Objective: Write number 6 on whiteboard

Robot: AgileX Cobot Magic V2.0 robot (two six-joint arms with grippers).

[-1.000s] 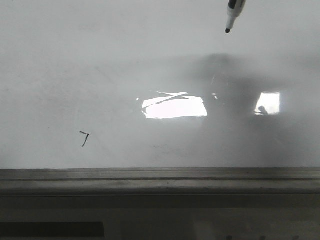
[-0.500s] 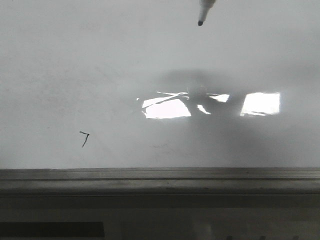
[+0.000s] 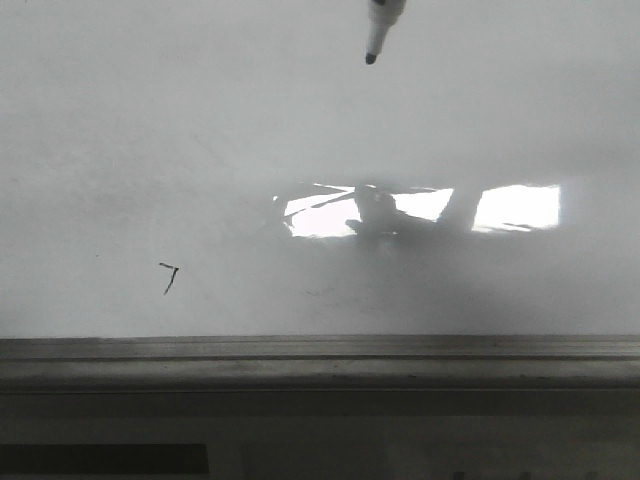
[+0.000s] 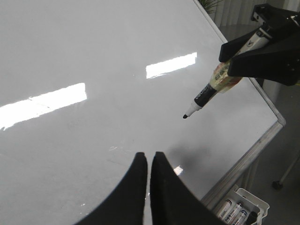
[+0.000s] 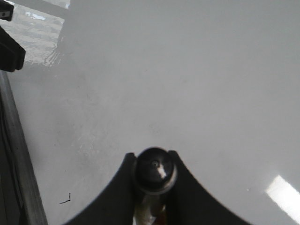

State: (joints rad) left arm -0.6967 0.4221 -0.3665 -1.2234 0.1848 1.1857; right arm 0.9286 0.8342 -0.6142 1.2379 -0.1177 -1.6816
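Marker point(image 4: 213, 89) in the right gripper point(image 4: 255, 58), clamped, slants tip-down above the glossy white whiteboard point(image 3: 150, 130), apart from it. Small black tick point(image 3: 169, 277) lies near the frame. Left gripper point(image 4: 149, 161) is closed, holding nothing.

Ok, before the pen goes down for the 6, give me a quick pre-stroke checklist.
1. Marker held by right gripper: ok, clamped between both fingers.
2. Cap off, tip exposed: ok, dark tip visible.
3. Tip touching the whiteboard: cannot tell; it seems to hang above the surface in the left wrist view.
4. Writing area free of ink: ok, only a small tick mark far to the left.
5. Left gripper out of the path: ok, shut, apart from the marker.
6. Number 6 started: not ok, no stroke yet.
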